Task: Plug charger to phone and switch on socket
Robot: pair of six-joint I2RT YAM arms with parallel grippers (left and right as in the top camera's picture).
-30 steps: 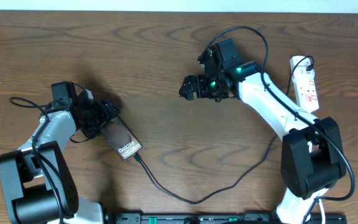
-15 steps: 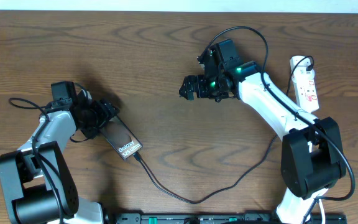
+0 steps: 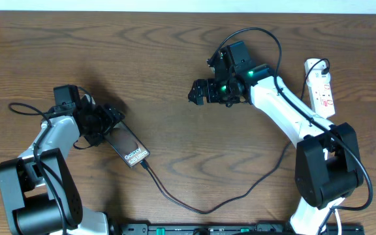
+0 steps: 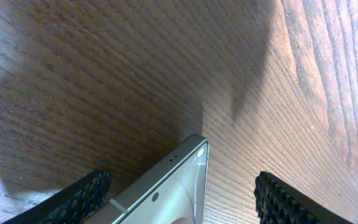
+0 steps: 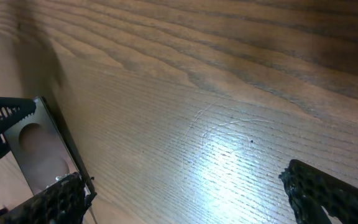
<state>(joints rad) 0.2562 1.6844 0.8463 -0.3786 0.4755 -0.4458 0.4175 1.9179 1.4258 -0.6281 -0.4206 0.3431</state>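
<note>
Straddling the phone's (image 3: 129, 146) top end, left end effector (image 3: 111, 125) sits wide, gap on one side. Right end effector (image 3: 196, 93) wide over worktop (image 3: 175, 39) centre. Phone at 8 o'clock, charger (image 3: 201, 210) tip touching its lower end; socket (image 3: 321, 85) at 2 o'clock.

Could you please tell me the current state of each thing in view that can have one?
phone: lying on the table, upper end between the left gripper's fingers.
charger: tip at the phone's lower end, apparently plugged in; far end plugged into the socket, middle hidden behind the right arm.
socket: switch too small to read.
left gripper: open, straddling the phone.
right gripper: open, empty.
</note>
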